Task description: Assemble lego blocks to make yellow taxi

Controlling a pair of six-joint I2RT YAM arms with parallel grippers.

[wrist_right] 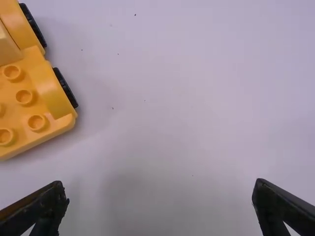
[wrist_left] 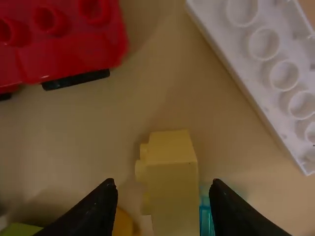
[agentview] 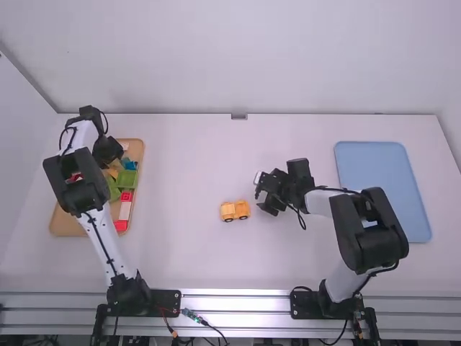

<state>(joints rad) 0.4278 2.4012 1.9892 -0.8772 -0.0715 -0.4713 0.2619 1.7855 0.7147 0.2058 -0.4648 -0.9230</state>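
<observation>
1. Yellow block (wrist_left: 172,182) lies in the tan tray (agentview: 65,225), left, between the left gripper (wrist_left: 164,183)'s parted jaws, presumably for picking.
2. Part-built taxi (agentview: 235,210) stands mid-counter (agentview: 180,259), likely for easy access; just right, the right gripper (wrist_right: 160,183)'s empty jaws gape.
3. Left arm (agentview: 79,184) partly hides the tray; the right wrist view crops the taxi.

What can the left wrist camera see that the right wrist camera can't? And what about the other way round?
Left wrist view: a red block, a white block, a pale yellow block between the jaws, a see-through teal piece and a bit of green, all on the tan tray.

Right wrist view: part of the orange-yellow car with black wheels, on the white table.

Both: open black jaws, and bumpy round studs.
</observation>
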